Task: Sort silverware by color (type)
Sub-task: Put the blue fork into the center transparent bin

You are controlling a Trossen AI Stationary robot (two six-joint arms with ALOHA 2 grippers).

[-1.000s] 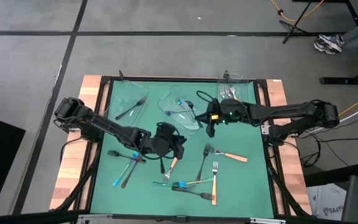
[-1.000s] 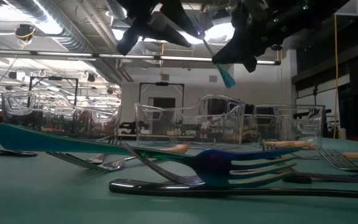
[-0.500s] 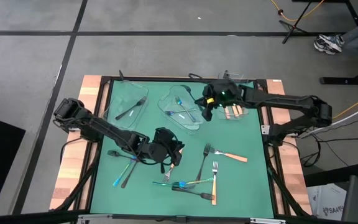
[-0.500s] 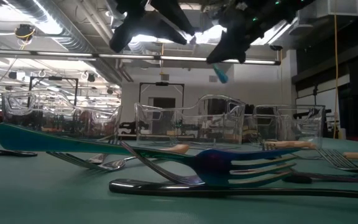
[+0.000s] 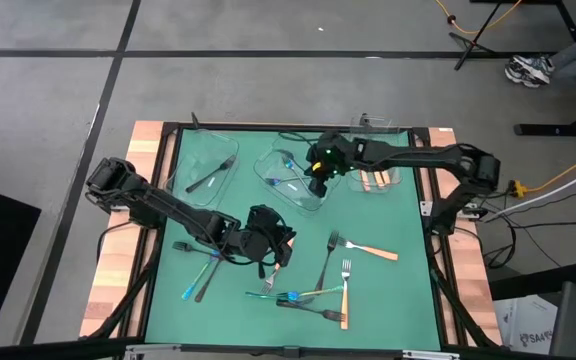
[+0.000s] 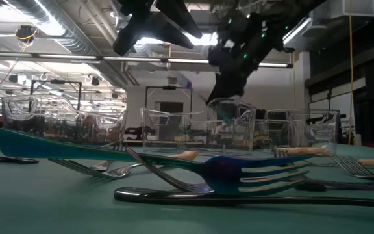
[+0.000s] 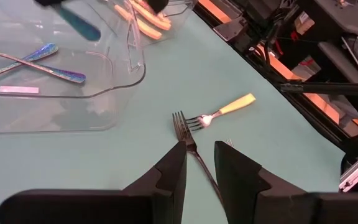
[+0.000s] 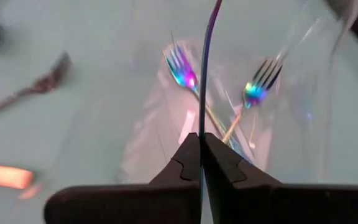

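Right hand point(image 5: 317, 186) has swung over the middle tray point(image 5: 268, 160), clamping an iridescent utensil point(image 8: 207, 50).

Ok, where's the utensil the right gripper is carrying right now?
In the high view the right gripper holds the iridescent utensil over the middle clear tray, which already holds two iridescent forks.

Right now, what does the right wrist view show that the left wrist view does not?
Only the right wrist view shows the right claw shut on a thin iridescent utensil above two iridescent forks. Only the left wrist view shows the left claw open over a dark fork beside an orange-handled fork. Both show the clear tray and green mat.
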